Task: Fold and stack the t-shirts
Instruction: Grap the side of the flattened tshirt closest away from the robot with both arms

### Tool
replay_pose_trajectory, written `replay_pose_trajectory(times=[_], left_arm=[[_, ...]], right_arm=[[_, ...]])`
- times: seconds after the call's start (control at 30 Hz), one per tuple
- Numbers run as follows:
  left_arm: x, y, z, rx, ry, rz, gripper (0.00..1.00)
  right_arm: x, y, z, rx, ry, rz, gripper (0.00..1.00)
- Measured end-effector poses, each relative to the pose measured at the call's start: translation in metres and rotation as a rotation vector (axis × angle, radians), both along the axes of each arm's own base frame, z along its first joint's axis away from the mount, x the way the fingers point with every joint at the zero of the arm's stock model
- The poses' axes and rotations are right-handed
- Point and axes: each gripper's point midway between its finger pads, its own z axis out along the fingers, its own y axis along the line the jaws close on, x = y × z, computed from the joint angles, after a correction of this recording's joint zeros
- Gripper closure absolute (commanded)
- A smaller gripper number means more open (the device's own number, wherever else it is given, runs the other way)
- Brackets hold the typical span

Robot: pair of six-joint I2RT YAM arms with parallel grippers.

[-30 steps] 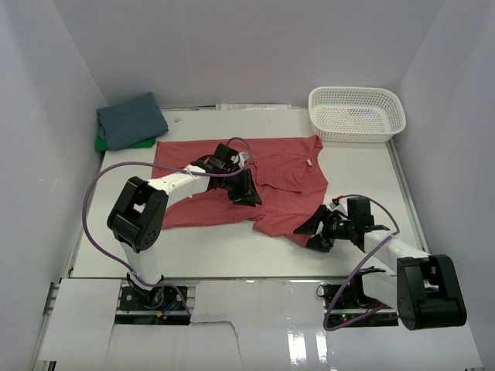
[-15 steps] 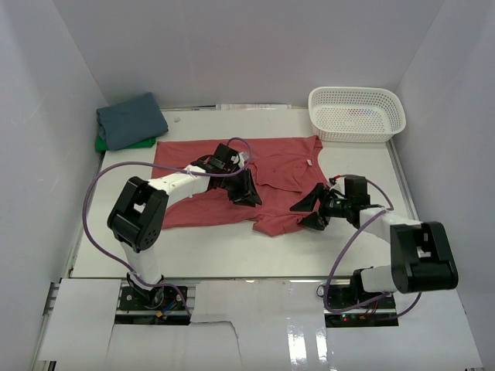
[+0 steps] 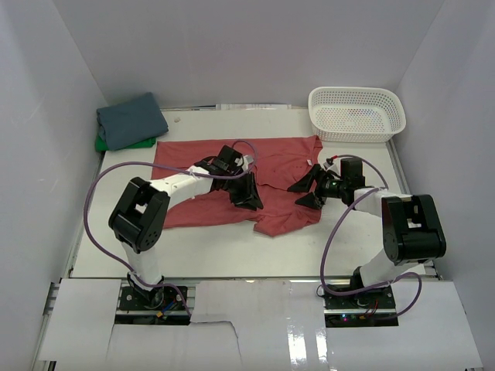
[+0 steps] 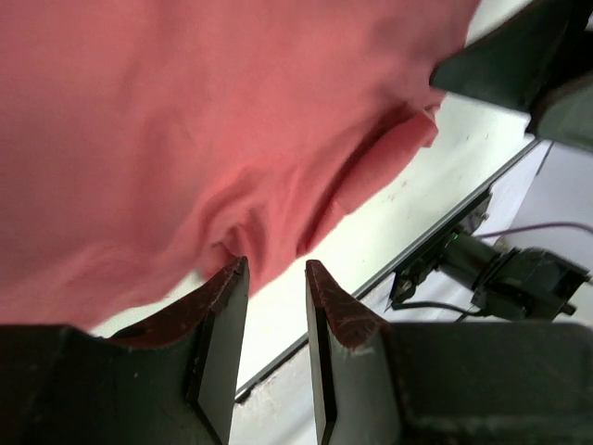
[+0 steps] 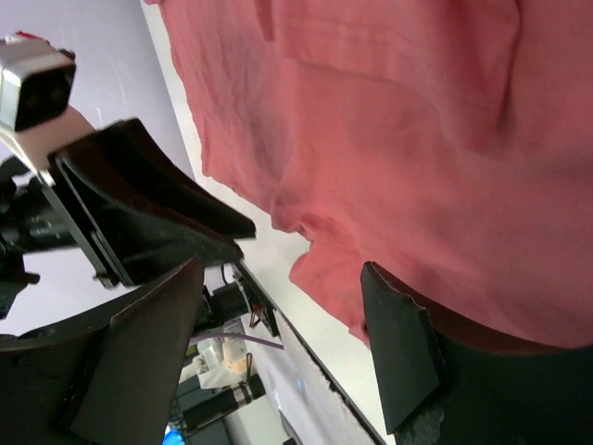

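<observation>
The coral-red t-shirt [image 3: 209, 193] lies spread on the white table, its white neck label [image 3: 309, 162] towards the right. My left gripper [image 3: 251, 199] is a little above the shirt's lower middle. Its jaws stand a narrow gap apart [image 4: 276, 269], with a bunched fold of the shirt [image 4: 185, 111] at the fingertips and bare table showing between them. My right gripper [image 3: 302, 193] is wide open [image 5: 283, 269] just above the shirt's right part [image 5: 389, 120] and holds nothing. The folded slate-blue shirt [image 3: 131, 120] lies on the bright green shirt [image 3: 104, 144] at the back left.
A white mesh basket [image 3: 356, 114] stands at the back right. White walls close in the table on three sides. Each gripper shows in the other's wrist view, the left one [image 5: 139, 204] and the right one [image 4: 519, 65], close together.
My right arm has swung towards the back, from the table by the shirt's lower right corner to over the shirt's right part, staying open. The left gripper has barely moved.
</observation>
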Motion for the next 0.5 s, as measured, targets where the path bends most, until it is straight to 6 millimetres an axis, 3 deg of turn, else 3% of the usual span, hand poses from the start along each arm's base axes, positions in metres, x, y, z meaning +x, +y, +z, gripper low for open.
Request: replay_pose_trajectory(times=[0.1,0.3,0.5], left_arm=[[-0.011,-0.017,0.01,0.02,-0.046,-0.078,0.59],[-0.036,-0.067,0.042,0.004,-0.217,-0.271,0.59],[-0.077,-0.085,0.034,0.094,-0.329,-0.436,0.58]], right_arm=[[0.008,0.001,0.005,0.002,-0.03,0.002,0.25],[0.008,0.001,-0.008,-0.004,0.008,0.002,0.24],[0.008,0.001,-0.011,-0.004,0.015,0.004,0.24]])
